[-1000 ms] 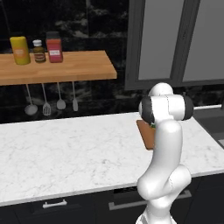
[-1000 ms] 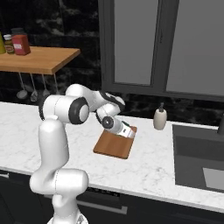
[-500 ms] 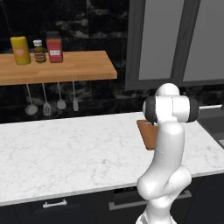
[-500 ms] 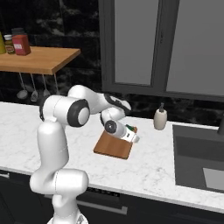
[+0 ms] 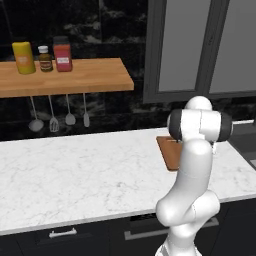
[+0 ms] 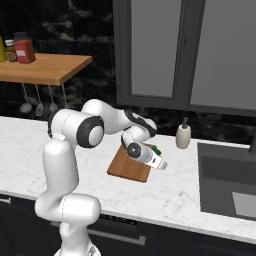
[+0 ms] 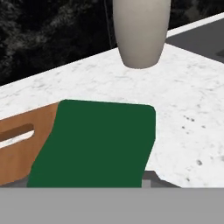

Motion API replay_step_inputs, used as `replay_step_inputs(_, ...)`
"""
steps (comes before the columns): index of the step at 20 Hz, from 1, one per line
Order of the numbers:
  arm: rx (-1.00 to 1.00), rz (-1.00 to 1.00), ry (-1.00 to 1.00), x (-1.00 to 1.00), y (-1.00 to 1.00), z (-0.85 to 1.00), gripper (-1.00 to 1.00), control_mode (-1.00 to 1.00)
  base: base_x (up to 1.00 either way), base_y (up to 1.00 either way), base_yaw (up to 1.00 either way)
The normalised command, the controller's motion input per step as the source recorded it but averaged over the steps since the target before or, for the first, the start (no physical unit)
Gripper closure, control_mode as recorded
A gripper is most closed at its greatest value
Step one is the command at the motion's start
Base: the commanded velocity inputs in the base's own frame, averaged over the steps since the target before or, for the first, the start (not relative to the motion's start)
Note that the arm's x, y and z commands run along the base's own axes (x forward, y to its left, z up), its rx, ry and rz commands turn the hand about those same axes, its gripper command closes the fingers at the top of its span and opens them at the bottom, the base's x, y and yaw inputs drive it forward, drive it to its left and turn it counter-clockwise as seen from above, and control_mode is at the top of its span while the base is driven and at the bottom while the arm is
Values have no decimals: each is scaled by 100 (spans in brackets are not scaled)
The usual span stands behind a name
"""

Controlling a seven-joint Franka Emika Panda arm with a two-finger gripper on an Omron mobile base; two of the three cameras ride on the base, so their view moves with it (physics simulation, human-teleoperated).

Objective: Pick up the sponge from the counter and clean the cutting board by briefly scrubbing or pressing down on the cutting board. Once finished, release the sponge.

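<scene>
The sponge (image 7: pixel 96 144) has its dark green face toward the hand camera, large and close. It reaches over the slotted end of the reddish-brown cutting board (image 7: pixel 19 151) and over the white counter (image 7: pixel 192 105). In the right base view my gripper (image 6: pixel 158 156) is shut on the sponge (image 6: pixel 156 149) at the right end of the cutting board (image 6: pixel 125 167). Whether the sponge touches the wood I cannot tell. From the left base view the cutting board (image 5: pixel 169 151) is partly hidden behind my arm.
A pale soap dispenser (image 6: pixel 183 136) stands just beyond the board, close to the hand. A dark sink (image 6: pixel 227 180) lies to the right. A wooden wall shelf (image 5: pixel 65 77) with bottles, and utensils hanging under it, is at the far left.
My hand has slid a little to the right along the board with the sponge in it, toward the soap dispenser. The elbow has swung right too.
</scene>
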Motion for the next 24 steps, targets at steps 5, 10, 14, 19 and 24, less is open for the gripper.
replay_step_inputs(5, 2, 0, 0, -100, -100, -55, 100, -100, 0, 0, 0)
replay_step_inputs(10, 13, 0, -2, -61, -58, 4, 100, -100, 0, 0, 0)
replay_step_inputs(14, 29, 0, 0, -41, -46, 22, 100, -100, 0, 0, 0)
replay_step_inputs(19, 17, 0, 10, -33, -49, 57, 100, -100, 0, 0, 0)
replay_step_inputs(24, 3, 0, 19, -4, -16, 38, 100, -100, 0, 0, 0)
